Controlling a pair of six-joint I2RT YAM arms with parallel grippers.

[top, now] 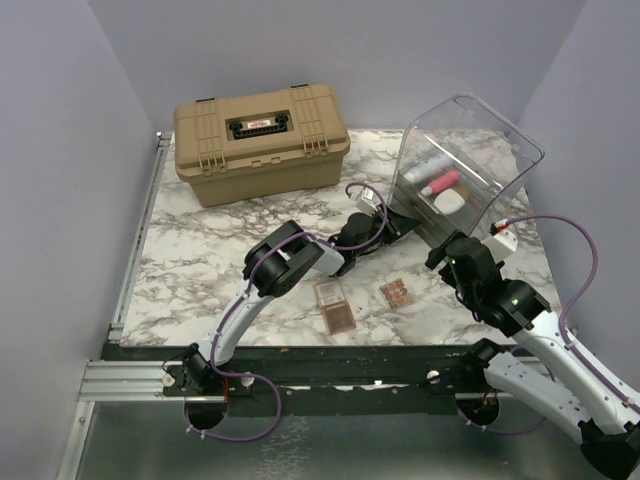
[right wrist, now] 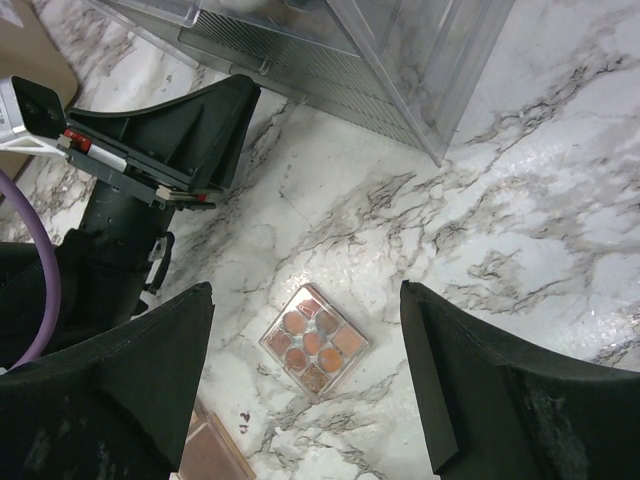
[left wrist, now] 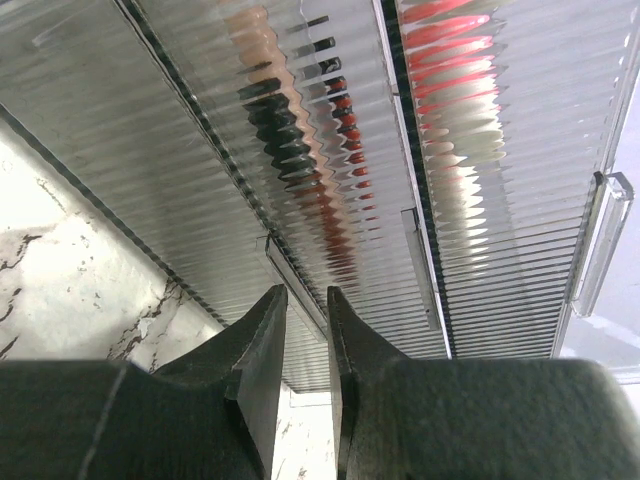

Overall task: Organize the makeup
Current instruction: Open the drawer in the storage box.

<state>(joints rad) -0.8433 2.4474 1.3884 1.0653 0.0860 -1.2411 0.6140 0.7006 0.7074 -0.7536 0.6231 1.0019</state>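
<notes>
The clear bin point(top: 470, 150) stands at the back right; through its walls I see a white tube point(top: 428, 166), a pink tube point(top: 446, 182) and a white oval piece point(top: 452, 203). My left gripper point(top: 400, 222) is at the bin's ribbed drawer fronts point(left wrist: 200, 150), jaws a narrow gap apart on either side of a clear drawer handle point(left wrist: 300, 295). Red and black pencils point(left wrist: 305, 160) blur behind the ribbing. My right gripper point(right wrist: 305, 300) hangs open above a small square eyeshadow palette point(right wrist: 315, 340), also on the table point(top: 397, 293). A larger brown-pink palette point(top: 332, 305) lies left of it.
A large tan hard case point(top: 260, 140) sits closed at the back left. Purple walls enclose the marble table point(top: 200, 260) on three sides. The left arm point(top: 290, 265) stretches across the middle toward the bin.
</notes>
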